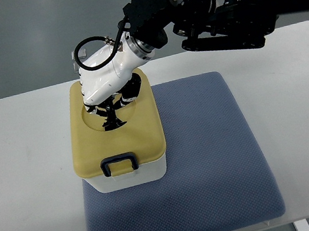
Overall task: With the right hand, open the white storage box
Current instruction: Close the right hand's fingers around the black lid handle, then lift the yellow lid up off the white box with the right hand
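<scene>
A white storage box point(131, 178) with a tan yellow lid point(139, 133) stands on the left part of a blue-grey mat point(210, 159). A dark latch point(119, 163) sits at the lid's near edge. My right hand point(109, 114), white with black fingers, comes in from the upper right and hovers over the lid's round recess. Its fingers reach down into the recess at the lid's handle; I cannot tell whether they grip it. The lid lies flat on the box. The left arm is out of view.
The mat lies on a white table point(21, 175). The right arm's black links point(213, 9) span the upper right above the table's far edge. The table's edges show at left, right and bottom.
</scene>
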You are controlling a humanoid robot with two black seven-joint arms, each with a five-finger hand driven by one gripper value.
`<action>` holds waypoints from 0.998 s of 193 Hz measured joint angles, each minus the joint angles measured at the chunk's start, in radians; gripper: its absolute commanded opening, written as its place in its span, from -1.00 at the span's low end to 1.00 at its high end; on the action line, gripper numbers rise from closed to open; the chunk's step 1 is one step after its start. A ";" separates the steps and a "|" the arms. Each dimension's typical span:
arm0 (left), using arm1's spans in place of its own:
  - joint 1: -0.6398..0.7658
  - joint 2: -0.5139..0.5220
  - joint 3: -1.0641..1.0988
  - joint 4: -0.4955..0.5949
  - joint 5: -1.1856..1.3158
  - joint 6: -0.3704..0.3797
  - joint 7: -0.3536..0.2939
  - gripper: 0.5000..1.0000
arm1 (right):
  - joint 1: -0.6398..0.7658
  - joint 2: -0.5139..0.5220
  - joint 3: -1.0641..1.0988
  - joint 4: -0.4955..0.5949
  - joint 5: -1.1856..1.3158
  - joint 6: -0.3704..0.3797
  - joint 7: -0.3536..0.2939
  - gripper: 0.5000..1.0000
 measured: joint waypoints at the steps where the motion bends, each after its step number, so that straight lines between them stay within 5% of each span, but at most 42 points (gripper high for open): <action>1: 0.000 0.000 0.000 0.000 0.000 0.000 0.000 1.00 | 0.000 0.000 -0.001 0.000 -0.001 0.000 0.000 -0.81; 34: 0.000 0.000 0.000 0.000 0.000 0.000 0.000 1.00 | 0.000 0.002 -0.006 -0.003 -0.009 -0.001 0.000 -1.00; 193: 0.000 0.000 0.000 0.000 0.000 0.000 0.000 1.00 | 0.012 -0.016 0.018 -0.012 -0.014 -0.041 0.000 -1.00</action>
